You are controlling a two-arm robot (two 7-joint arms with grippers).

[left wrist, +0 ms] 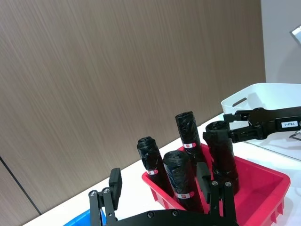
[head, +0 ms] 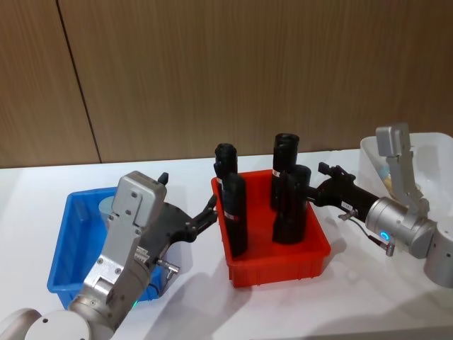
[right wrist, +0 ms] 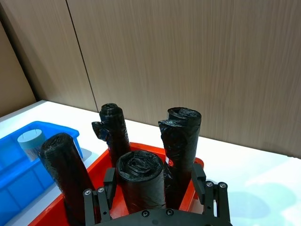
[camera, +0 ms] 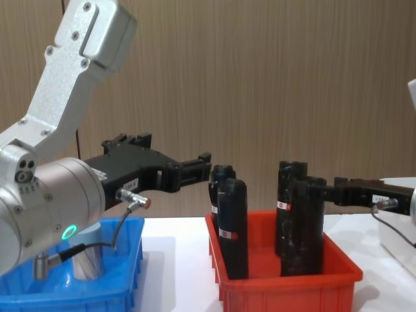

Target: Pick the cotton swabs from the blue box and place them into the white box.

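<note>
One cotton swabs jar (head: 106, 207) with a pale lid stands in the blue box (head: 67, 244) at the left, half hidden behind my left arm. It also shows in the chest view (camera: 86, 258) and the right wrist view (right wrist: 31, 143). My left gripper (head: 209, 211) is open and empty, held above the gap between the blue box and the red bin, pointing right. My right gripper (head: 323, 175) is open, reaching left over the red bin's far right side, close to a black cylinder (head: 290, 205). The white box (head: 433, 145) sits at the far right behind the right arm.
A red bin (head: 311, 265) with several tall black cylinders stands between the two boxes, in the line between the grippers. A wood-panelled wall closes off the back. Bare white table lies in front of the red bin.
</note>
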